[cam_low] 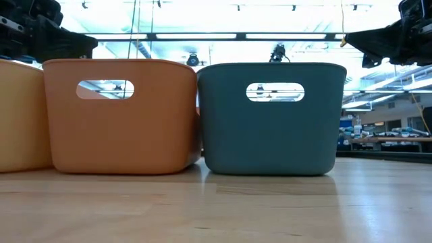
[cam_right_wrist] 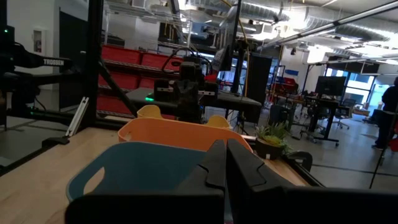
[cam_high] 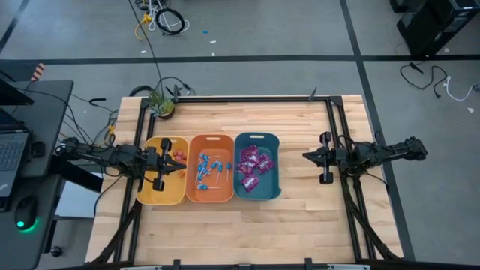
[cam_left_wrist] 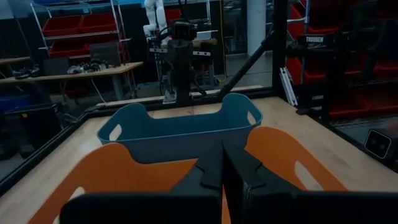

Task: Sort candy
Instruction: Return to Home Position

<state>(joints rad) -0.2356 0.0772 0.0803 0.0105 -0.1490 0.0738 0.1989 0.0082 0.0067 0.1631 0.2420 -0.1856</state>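
Three bins stand in a row on the wooden table: yellow (cam_high: 150,187), orange (cam_high: 191,150) and teal (cam_high: 276,176). Purple packets (cam_high: 255,161) lie in the teal bin, blue lollipops (cam_high: 208,166) in the orange bin, and small red pieces (cam_high: 178,155) in the yellow bin. My left gripper (cam_high: 182,160) hovers level over the yellow bin, shut and holding nothing; its fingers (cam_left_wrist: 222,163) point toward the orange (cam_left_wrist: 124,168) and teal (cam_left_wrist: 180,127) bins. My right gripper (cam_high: 304,156) hangs shut and level to the right of the teal bin (cam_right_wrist: 130,165), touching nothing.
A small potted plant (cam_high: 160,103) stands at the table's far left corner. Dark frame rails (cam_high: 334,127) run along the table's sides and far edge. Bare wood (cam_high: 247,232) lies in front of the bins and between the teal bin and my right gripper.
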